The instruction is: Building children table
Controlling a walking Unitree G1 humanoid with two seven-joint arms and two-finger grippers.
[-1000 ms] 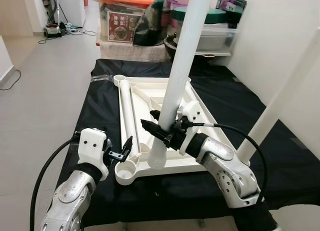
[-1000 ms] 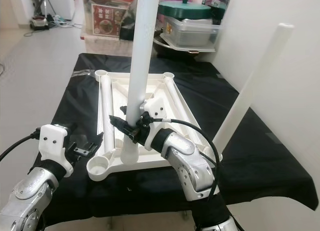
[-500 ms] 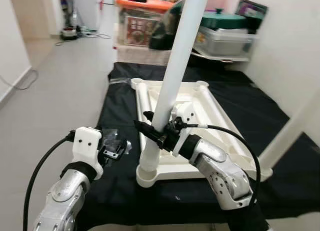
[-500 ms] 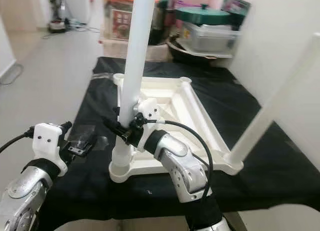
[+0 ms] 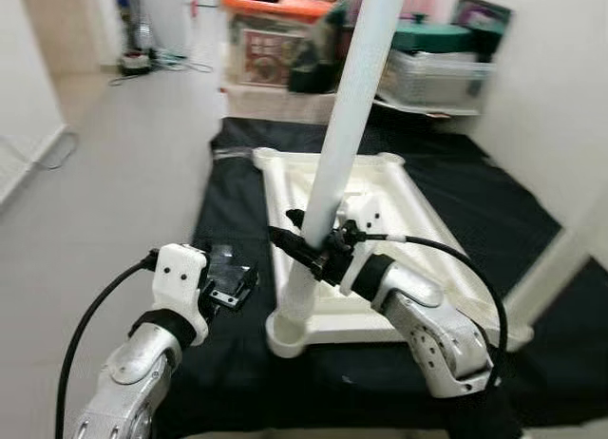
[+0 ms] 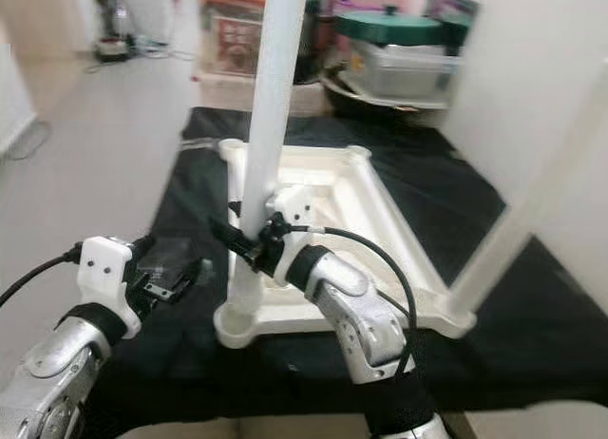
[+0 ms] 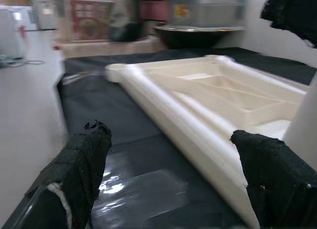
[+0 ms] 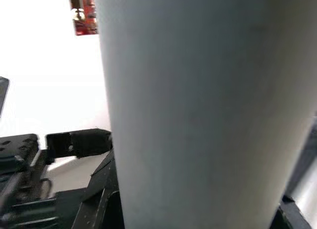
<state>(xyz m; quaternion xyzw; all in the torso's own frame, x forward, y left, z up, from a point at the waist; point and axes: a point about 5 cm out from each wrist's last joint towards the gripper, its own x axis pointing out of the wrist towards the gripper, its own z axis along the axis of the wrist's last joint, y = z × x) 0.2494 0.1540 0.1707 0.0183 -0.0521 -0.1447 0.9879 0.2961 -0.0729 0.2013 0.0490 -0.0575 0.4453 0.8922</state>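
A white table leg [image 5: 344, 140] is clamped low between the jaws of the right gripper [image 5: 306, 249], held just above the near corner socket of the upturned white tabletop [image 5: 380, 187]. The left gripper [image 5: 233, 285] is held wide open and empty, the tabletop's edge lying just beyond its fingertips [image 7: 81, 162].

The upturned tabletop [image 5: 399, 187] and the leg [image 5: 347, 135] were smooth white plastic with a slight sheen. A matt black cloth [image 5: 233, 197] covered the counter. The left end effector [image 7: 168, 179] had rough, matt black pads [image 7: 81, 164]. The floor [image 5: 114, 163] looked smooth and pale.
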